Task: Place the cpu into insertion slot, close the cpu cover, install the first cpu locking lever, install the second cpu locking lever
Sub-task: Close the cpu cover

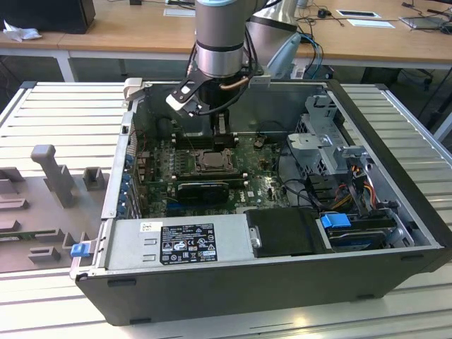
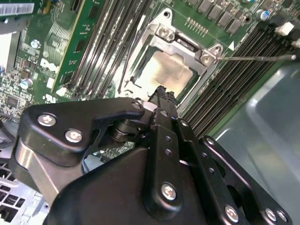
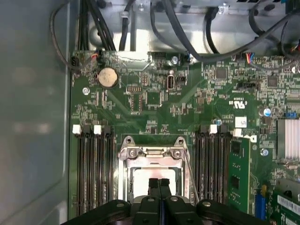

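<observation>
A ribbed silver metal tabletop (image 1: 63, 113) is stretching from nine o'clock to three o'clock in the exterior view, its slats catching soft, even light; a grey moulded fixture (image 1: 51, 173) is standing upright on it at nine o'clock, with a lower grey block (image 1: 95, 176) sitting just beside it; a long wooden desk (image 1: 127, 39) on white legs (image 1: 65, 67) is running across twelve o'clock; a black box (image 1: 49, 13) and a crumpled white sheet (image 1: 18, 32) are resting on it at eleven o'clock; flat white papers (image 1: 371, 23) are lying at one o'clock.
</observation>
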